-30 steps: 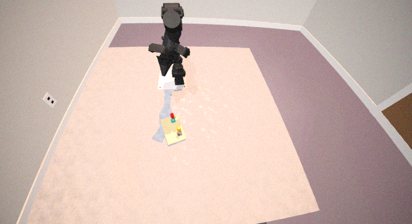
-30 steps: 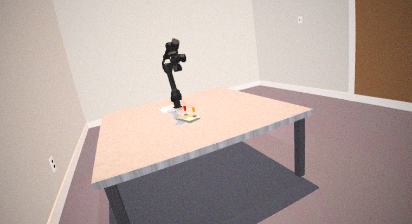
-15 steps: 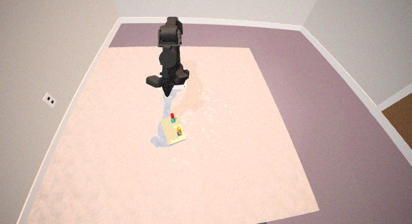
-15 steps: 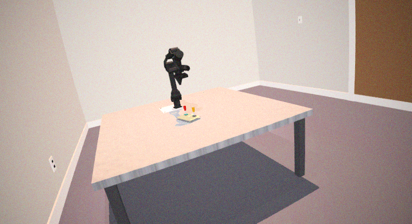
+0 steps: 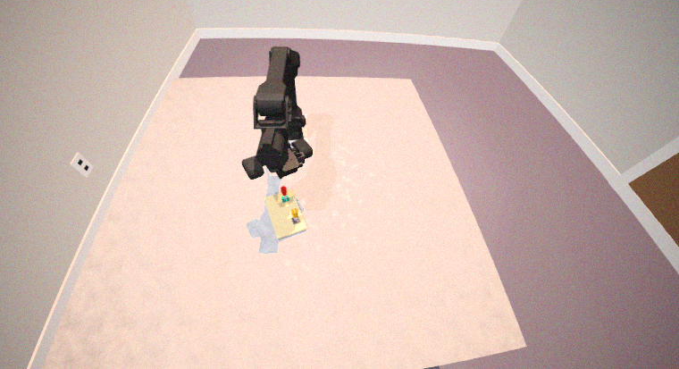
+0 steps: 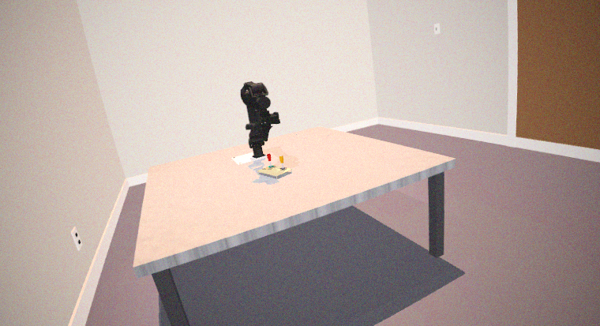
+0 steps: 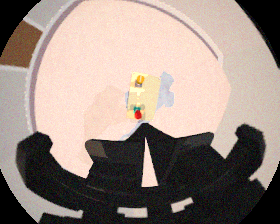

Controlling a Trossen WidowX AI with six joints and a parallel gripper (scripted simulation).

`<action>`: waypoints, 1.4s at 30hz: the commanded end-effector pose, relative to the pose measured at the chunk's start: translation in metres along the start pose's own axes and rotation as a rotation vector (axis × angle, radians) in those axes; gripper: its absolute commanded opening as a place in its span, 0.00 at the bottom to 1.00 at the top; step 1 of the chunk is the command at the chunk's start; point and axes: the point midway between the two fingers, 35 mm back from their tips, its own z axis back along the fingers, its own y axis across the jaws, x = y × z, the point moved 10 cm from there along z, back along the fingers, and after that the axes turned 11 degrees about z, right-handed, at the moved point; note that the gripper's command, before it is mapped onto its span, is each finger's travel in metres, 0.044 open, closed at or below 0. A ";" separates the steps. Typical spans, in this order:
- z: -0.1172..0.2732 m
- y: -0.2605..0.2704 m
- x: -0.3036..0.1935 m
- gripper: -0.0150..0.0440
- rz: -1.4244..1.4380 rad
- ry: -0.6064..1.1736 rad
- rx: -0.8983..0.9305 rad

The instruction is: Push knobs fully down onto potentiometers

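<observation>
The yellow circuit board [image 5: 280, 226] [image 6: 269, 172] [image 7: 152, 92] stands on the table. At its arm-side end a red knob [image 5: 284, 190] [image 6: 268, 157] [image 7: 138, 115] stands over a green potentiometer [image 5: 285, 199] [image 6: 271, 167]. Towards the other end an orange knob [image 5: 294, 212] [image 6: 281, 159] [image 7: 140, 79] stands over a grey potentiometer [image 5: 295, 220] [image 6: 283, 168]. In the exterior view both knobs sit high, with a gap below each. My gripper [image 7: 144, 125] is shut and empty, above the table on the arm's side of the board. Its height over the red knob is hard to tell.
The arm [image 5: 280, 81] [image 6: 254, 110] rises from a white base plate [image 6: 241, 159] on the table [image 5: 380, 272] [image 6: 209, 197], behind the board. The arm's shadow falls around the board. Walls stand beyond the table.
</observation>
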 end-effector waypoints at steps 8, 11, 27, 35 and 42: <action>-0.028 -0.004 0.001 0.25 -0.091 0.045 0.082; -0.041 -0.003 0.001 0.25 -0.091 0.045 0.082; -0.056 -0.002 0.000 0.25 -0.091 0.045 0.082; -0.062 -0.001 0.000 0.25 -0.091 0.045 0.082; -0.062 -0.001 0.000 0.25 -0.091 0.045 0.082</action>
